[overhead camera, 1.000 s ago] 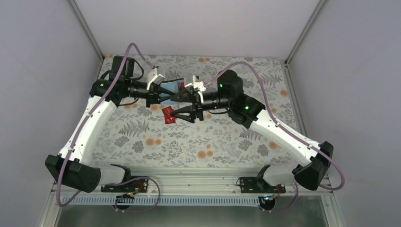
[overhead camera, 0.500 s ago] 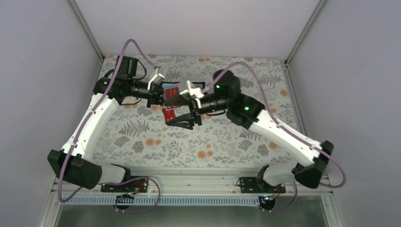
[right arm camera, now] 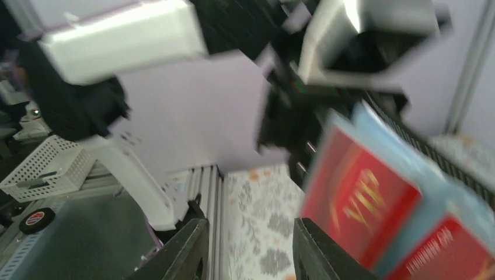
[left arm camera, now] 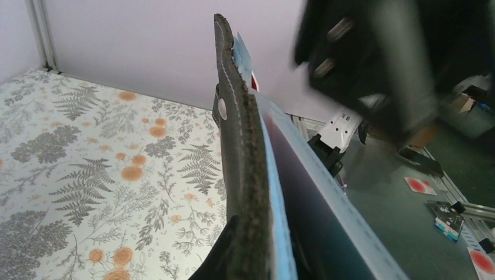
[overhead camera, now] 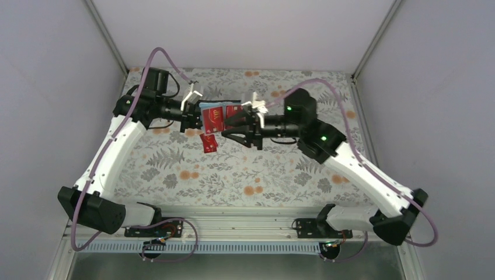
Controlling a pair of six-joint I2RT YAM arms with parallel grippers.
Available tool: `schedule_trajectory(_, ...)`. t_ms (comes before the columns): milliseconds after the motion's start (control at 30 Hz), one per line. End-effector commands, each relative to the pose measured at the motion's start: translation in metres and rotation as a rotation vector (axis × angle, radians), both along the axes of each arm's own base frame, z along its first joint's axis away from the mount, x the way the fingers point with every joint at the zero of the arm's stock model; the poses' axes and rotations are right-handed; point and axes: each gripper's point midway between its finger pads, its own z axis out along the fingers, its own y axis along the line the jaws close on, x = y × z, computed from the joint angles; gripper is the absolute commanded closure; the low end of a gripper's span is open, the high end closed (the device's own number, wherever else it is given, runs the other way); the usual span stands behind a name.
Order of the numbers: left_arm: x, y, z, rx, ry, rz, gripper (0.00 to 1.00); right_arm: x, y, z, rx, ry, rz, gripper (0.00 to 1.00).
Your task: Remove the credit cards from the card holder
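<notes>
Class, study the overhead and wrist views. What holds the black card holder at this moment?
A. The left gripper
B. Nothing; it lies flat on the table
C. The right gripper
A: the card holder stands on edge in the left gripper, off the table, while the right gripper is open in front of it.

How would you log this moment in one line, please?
left gripper: shut on card holder, raised | right gripper: open, beside holder | red cards: in holder | loose card: on table

Right pincer (overhead camera: 229, 127) farther right than before; card holder's (left arm camera: 233, 134) red cards (overhead camera: 213, 118) now uncovered.
</notes>
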Motion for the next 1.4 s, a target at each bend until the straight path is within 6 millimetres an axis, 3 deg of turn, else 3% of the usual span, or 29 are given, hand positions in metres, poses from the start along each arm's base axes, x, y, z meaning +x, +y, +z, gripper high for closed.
schedule_trajectory(0,-0.016,0.002,0.018,-0.036,-0.101,-0.037,0.97,0.025,0.009,-0.034,-0.078,0.133,-0.043,0.65)
schedule_trajectory(167,-0.022,0.003,0.022,-0.042,-0.127,-0.051,0.98,0.034,0.014,-0.041,-0.091,0.149,-0.066,0.71)
schedule_trajectory(433,-0.032,0.004,0.028,-0.063,-0.167,-0.095,0.98,0.044,0.003,-0.048,-0.098,0.142,-0.142,0.66)
schedule_trajectory(767,-0.035,0.003,0.029,-0.080,-0.153,-0.113,0.98,0.029,0.024,-0.041,-0.043,0.148,0.048,0.61)
schedule_trajectory(900,-0.031,0.002,0.024,-0.071,-0.136,-0.105,0.98,0.010,0.026,-0.038,-0.019,0.134,0.162,0.71)
schedule_trajectory(1100,-0.030,0.002,0.023,-0.065,-0.131,-0.098,0.98,0.005,0.019,-0.034,-0.007,0.108,0.153,0.91)
schedule_trajectory(1167,-0.028,0.002,0.022,-0.062,-0.124,-0.094,0.98,0.009,0.020,-0.035,-0.010,0.120,0.131,0.96)
schedule_trajectory(1333,-0.029,0.002,0.020,-0.057,-0.124,-0.094,0.97,0.024,0.017,-0.037,-0.019,0.132,0.042,0.96)
schedule_trajectory(1367,-0.031,0.003,0.021,-0.056,-0.124,-0.096,0.93,0.030,0.014,-0.037,-0.020,0.134,0.006,0.96)
